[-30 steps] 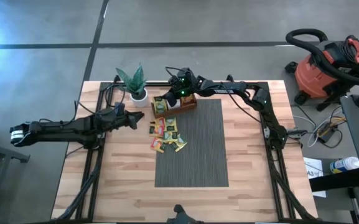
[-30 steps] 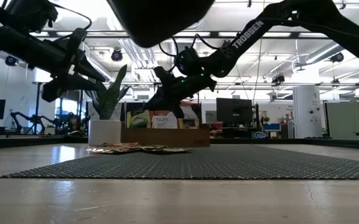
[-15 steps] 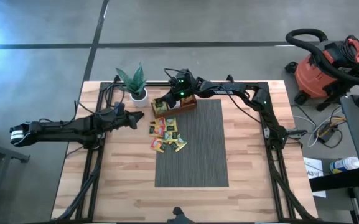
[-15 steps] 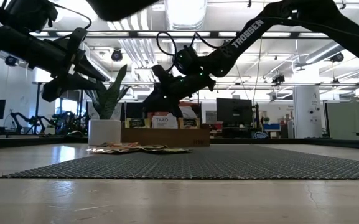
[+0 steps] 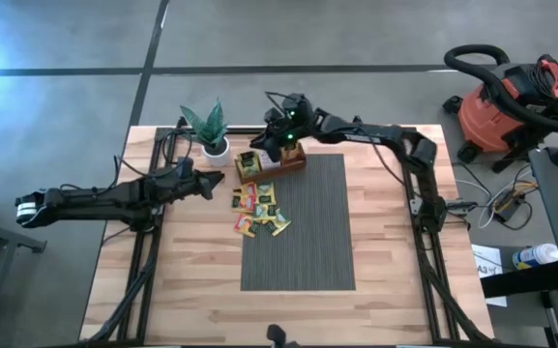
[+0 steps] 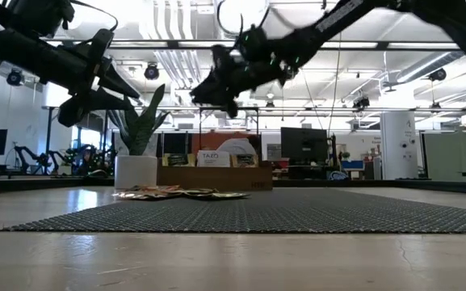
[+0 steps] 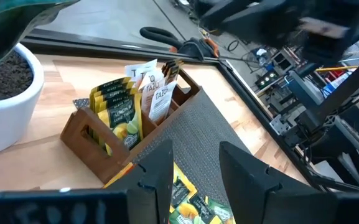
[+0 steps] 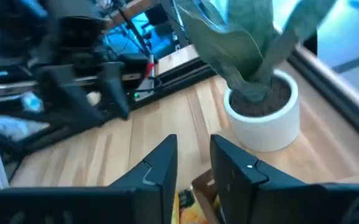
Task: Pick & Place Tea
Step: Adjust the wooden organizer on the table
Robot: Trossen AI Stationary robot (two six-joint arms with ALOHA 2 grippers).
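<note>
Raised since earlier: right tool [image 5: 259, 146], fingers parted, empty, above wooden tray [image 5: 273, 162]. Tea sachets [image 5: 259, 210] on mat [image 5: 298, 222] edge. Left tool [image 5: 217, 180] open, beside plant [image 5: 210, 130].

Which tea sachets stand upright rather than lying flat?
Those in the wooden tray: the yellow-green and white sachets. The loose sachets lie flat on the mat.

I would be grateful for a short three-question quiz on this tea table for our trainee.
1. True or false: the right gripper holds a tea bag.
2. The loose tea bags lie: A) at the left edge of the mat; B) on the floor; C) on an arm.
3. What white thing stands beside the wooden tray?
Key: 1 false; 2 A; 3 the plant pot.
</note>
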